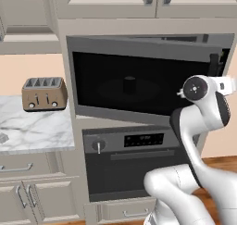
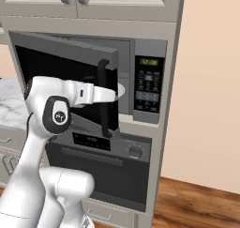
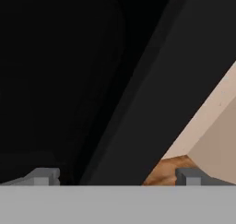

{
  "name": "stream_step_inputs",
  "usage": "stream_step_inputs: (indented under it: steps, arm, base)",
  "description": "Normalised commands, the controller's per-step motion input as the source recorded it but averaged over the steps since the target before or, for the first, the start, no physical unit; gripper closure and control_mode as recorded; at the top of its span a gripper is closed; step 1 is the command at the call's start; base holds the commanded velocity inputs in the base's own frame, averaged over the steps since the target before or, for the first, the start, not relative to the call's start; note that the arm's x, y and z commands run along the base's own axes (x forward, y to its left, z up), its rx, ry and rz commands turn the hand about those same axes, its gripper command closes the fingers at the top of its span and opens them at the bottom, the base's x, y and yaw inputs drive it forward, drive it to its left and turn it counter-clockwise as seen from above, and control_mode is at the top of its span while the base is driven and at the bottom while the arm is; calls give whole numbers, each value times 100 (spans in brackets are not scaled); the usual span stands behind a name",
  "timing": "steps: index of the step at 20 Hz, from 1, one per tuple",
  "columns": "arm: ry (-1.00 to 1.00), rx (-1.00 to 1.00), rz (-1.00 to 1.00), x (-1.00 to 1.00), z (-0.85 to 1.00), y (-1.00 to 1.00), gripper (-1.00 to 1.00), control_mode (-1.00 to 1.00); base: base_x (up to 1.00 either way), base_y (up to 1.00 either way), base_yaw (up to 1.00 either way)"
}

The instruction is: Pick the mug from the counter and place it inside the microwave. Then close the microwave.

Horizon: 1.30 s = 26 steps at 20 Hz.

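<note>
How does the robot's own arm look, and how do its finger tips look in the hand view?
The arm is glossy white with rounded links and dark grey joint bands. A round dark cap with small white marks sits on one joint. The gripper has two small, blocky grey fingertips. No cables show.

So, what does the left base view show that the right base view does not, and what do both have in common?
Left base view alone: the toaster standing on the counter, and the mug seen dimly through the dark glass of the microwave door, apparently inside.
Right base view alone: the microwave's button panel with its green display, and the white turntable's edge past the door.
Both: the microwave with its door partly open, the black door handle, the oven below, and the white arm reaching toward the door.
</note>
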Motion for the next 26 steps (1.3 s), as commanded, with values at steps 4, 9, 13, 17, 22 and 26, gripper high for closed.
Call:
stream_step_inputs:
  steps: [4, 9, 13, 17, 22, 26]
  arm:
    - [0, 2, 0, 53, 0, -40, -100, -100]
    - [0, 1, 0, 55, 0, -30, -100, -100]
    - [0, 0, 0, 64, 0, -26, -100, -100]
    - [0, 0, 0, 67, 0, -27, -100, -100]
    - [0, 0, -1, 60, 0, -26, -100, -100]
    - [0, 0, -4, 49, 0, -24, -100, -100]
  base:
    - [0, 0, 0]
    - [0, 0, 0]
    - [0, 0, 0]
    - [0, 0, 0]
    - [0, 0, 0]
    - [0, 0, 0]
